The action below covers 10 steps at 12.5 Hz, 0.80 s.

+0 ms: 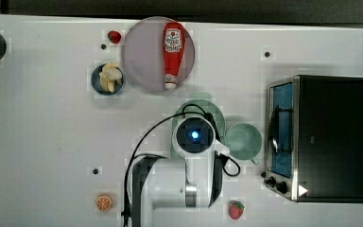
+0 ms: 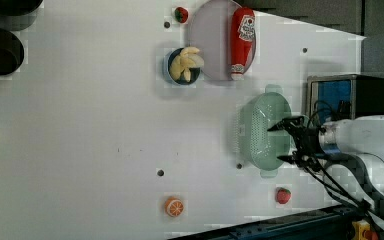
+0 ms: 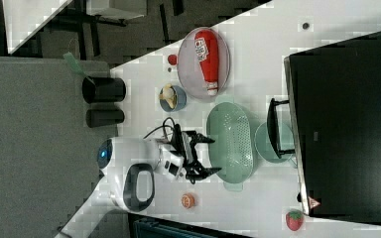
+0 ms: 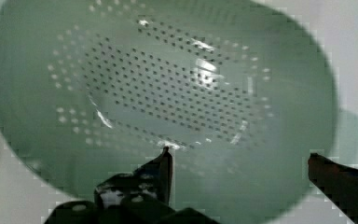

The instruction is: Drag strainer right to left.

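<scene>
The strainer (image 2: 260,132) is a pale mint-green oval colander with small holes, lying on the white table beside a round mint cup. In the top view the arm's wrist covers most of the strainer (image 1: 203,101). In the left view my gripper (image 2: 280,143) hangs open over the strainer's right part, its black fingers spread along the long side. The right view shows the gripper (image 3: 213,155) just off the strainer (image 3: 230,139) and apart from it. In the wrist view the strainer (image 4: 168,93) lies below the gripper (image 4: 240,156), with nothing between the fingers.
In the top view, a round mint cup (image 1: 242,141) sits between the strainer and a toaster oven (image 1: 326,137). A plate (image 1: 142,56) with a ketchup bottle (image 1: 173,52) and a blue bowl of banana (image 1: 108,79) lie beyond. A strawberry (image 1: 236,209) and an orange slice (image 1: 104,203) lie near the arm's base.
</scene>
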### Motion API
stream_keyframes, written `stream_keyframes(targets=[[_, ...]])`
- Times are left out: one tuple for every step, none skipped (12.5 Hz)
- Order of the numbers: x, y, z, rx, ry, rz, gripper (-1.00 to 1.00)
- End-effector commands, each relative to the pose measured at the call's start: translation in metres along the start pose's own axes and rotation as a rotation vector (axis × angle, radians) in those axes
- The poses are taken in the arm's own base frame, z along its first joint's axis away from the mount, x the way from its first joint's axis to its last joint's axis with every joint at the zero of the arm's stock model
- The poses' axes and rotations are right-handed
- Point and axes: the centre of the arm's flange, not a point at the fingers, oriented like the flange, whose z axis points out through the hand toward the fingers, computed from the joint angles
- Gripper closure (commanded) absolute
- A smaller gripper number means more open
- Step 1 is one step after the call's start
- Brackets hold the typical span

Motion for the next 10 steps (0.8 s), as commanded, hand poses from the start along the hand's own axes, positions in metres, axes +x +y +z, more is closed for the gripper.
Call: stream_keyframes(targets=[[0.007, -0.020, 0.009, 0.117, 0.019, 0.183, -1.00], [0.006, -0.025, 0.025, 0.130, 0.020, 0.188, -1.00], [0.004, -0.028, 0.038, 0.143, 0.021, 0.184, -1.00], [0.002, -0.031, 0.052, 0.145, 0.020, 0.179, -1.00], [-0.002, -0.031, 0.063, 0.134, 0.017, 0.174, -1.00], [-0.007, -0.032, 0.070, 0.126, 0.016, 0.169, -1.00], [-0.012, -0.033, 0.075, 0.118, 0.013, 0.181, -1.00], [-0.018, -0.034, 0.080, 0.112, 0.010, 0.206, -1.00], [-0.026, -0.035, 0.084, 0.106, 0.008, 0.231, -1.00], [-0.034, -0.038, 0.085, 0.111, 0.005, 0.265, -1.00]])
